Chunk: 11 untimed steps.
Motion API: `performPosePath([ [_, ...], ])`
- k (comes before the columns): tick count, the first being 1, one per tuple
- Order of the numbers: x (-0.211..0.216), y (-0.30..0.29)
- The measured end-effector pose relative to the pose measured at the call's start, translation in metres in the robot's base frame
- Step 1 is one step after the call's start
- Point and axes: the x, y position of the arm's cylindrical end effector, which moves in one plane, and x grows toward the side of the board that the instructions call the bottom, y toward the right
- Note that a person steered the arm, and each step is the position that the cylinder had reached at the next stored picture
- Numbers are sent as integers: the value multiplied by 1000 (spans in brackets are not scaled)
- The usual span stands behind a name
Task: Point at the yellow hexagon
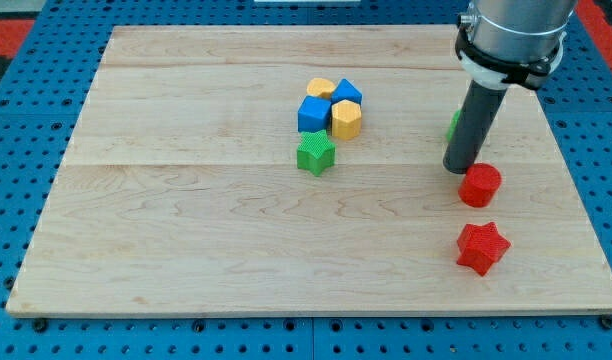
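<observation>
The yellow hexagon (346, 118) sits near the board's middle, in a tight cluster with a second yellow block (320, 89) above-left, a blue block (313, 113) to its left and a blue block (347, 93) just above it. A green star (315, 154) lies just below the cluster. My tip (458, 168) is at the view's right, well to the right of the yellow hexagon and just above-left of a red round block (480, 185). The rod hides most of a green block (453, 125).
A red star (482, 248) lies below the red round block near the board's right edge. The wooden board (186, 220) rests on a blue pegboard table. The arm's grey body (511, 35) rises at the view's top right.
</observation>
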Motion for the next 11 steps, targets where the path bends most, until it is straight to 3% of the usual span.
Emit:
performPosePath([
  [2, -12, -126],
  [4, -65, -174],
  [6, -85, -80],
  [7, -120, -79],
  [11, -118, -3],
])
